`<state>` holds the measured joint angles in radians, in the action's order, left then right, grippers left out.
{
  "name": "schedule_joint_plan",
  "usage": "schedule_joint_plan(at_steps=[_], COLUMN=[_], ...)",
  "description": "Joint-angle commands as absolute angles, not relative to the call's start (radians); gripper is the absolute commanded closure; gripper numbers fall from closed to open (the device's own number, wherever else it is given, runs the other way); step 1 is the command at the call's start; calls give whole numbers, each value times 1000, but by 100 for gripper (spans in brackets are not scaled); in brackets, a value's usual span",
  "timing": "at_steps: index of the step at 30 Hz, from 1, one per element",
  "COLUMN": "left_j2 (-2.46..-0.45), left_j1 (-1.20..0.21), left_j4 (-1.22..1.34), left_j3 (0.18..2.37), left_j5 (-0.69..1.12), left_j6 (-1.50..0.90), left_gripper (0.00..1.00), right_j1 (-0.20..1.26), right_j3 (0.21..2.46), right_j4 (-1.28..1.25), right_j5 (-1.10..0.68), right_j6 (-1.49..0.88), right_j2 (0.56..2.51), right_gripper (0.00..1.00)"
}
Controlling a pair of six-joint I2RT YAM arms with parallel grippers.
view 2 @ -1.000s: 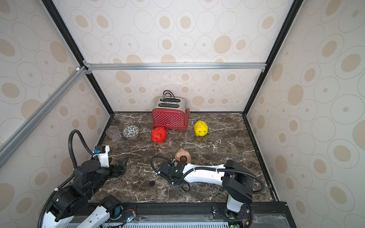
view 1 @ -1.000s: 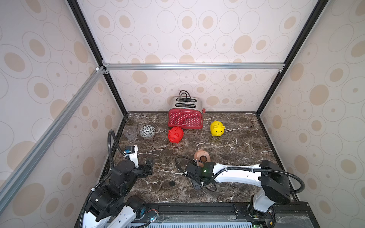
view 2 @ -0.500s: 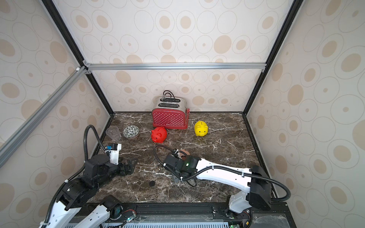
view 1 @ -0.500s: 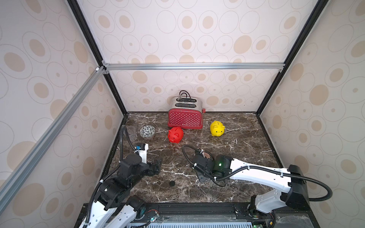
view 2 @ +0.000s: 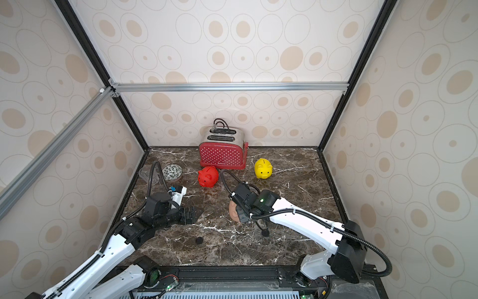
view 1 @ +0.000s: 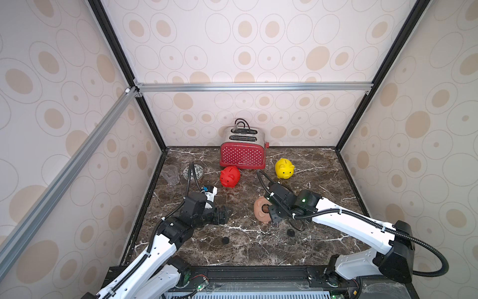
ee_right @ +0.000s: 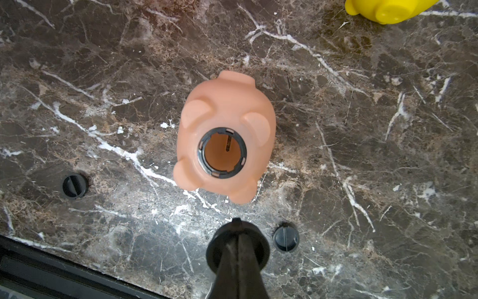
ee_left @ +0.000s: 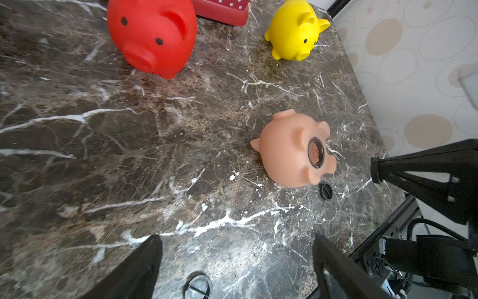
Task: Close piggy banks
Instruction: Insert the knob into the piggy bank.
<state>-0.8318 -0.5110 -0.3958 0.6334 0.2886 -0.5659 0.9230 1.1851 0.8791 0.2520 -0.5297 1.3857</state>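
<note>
Wide-spread left pincer (view 1: 226, 214) over the dark marble bench (view 1: 258, 248), toward its left edge. Mid-bench, peach-pink plastic piggy bank (view 1: 260, 212) on its back, round belly hole uncovered; right pincer (ee_right: 237, 225) beside it, clamped on a black round plug (ee_right: 263, 249).

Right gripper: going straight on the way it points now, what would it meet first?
Probably the peach-pink piggy bank, near its open belly hole; the right gripper, shut on a black plug, faces it across a small gap.

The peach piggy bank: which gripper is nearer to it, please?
Right. The right gripper, shut on a black plug, hovers beside the peach piggy bank; the left gripper is farther away.
</note>
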Motion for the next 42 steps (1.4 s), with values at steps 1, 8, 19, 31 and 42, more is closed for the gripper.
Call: schedule_joint_plan(at_steps=[1, 8, 19, 31, 42], left_j2=[-886, -1017, -1180, -1442, -1438], left_j1=[-505, -506, -505, -506, -506], left_j4=[-252, -158, 85, 356, 340], left_j3=[619, 599, 566, 570, 561], left_j5=[363, 390, 426, 521, 496], left_j6=[-599, -599, -596, -596, -571], left_gripper=[10, 13, 13, 15, 16], right_j1=[900, 877, 820, 809, 811], right_j3=[1203, 1222, 1231, 1206, 1099], right_j4=[868, 813, 772, 733, 635], right_j5=[210, 132, 88, 23, -54], right_j6=[-423, -185, -1, 51, 206], right_j2=[1428, 1480, 1483, 1448, 1333], right_gripper=[100, 100, 100, 100, 100])
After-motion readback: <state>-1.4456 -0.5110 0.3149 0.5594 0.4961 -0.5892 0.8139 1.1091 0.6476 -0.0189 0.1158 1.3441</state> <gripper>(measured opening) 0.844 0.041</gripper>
